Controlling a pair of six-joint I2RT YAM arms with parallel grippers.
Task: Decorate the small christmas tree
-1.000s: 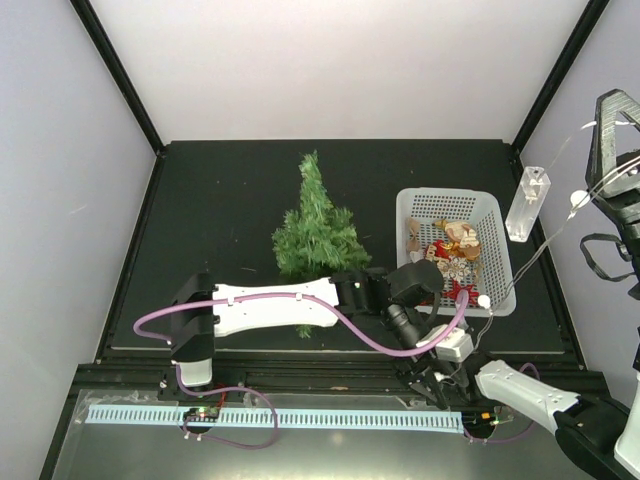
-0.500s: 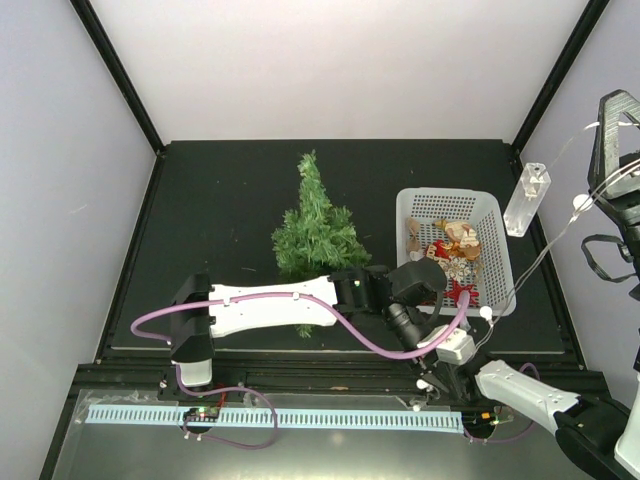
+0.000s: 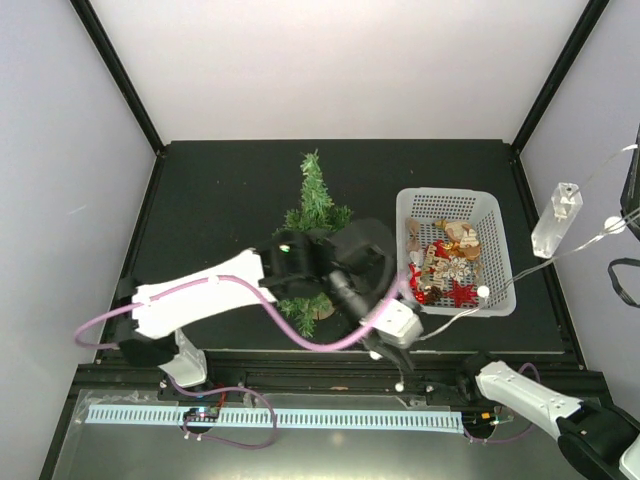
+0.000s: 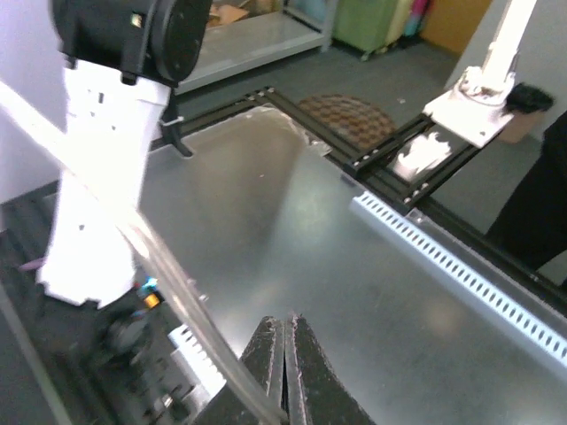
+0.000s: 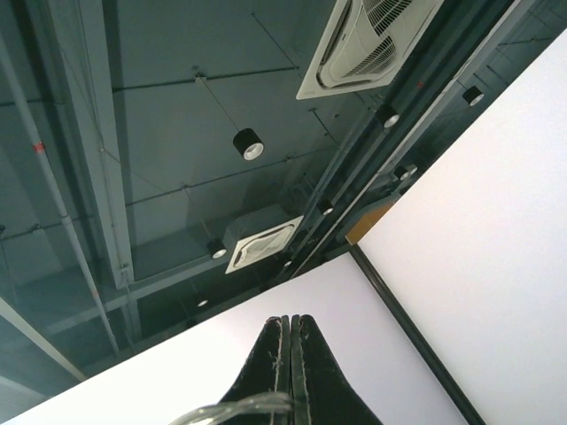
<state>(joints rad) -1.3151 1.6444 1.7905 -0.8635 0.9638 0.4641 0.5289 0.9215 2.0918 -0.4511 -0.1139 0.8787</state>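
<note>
The small christmas tree [image 3: 316,205] stands mid-table, and my left arm covers its lower half. A thin clear light string [image 3: 452,315] with small bulbs runs from my left gripper [image 3: 392,362] past the basket's front and up to the right edge. There my right gripper [image 5: 291,320] is shut on the string [image 5: 232,411], almost out of the top view. The left gripper [image 4: 285,320] is shut too, with the clear string [image 4: 182,297] caught at its left finger. It points more level than down, toward the metal front ledge. A clear battery box [image 3: 556,220] hangs on the string.
A white basket [image 3: 450,194] right of the tree holds several ornaments [image 3: 446,264], red and gold. The left arm's lilac cable [image 3: 300,335] loops near the tree's base. A perforated strip [image 3: 270,418] lies along the metal ledge at the front.
My left gripper has shut on the light string, and the arm has swung left and up over the tree's foot. The right gripper has moved right, carrying the battery box with it.
</note>
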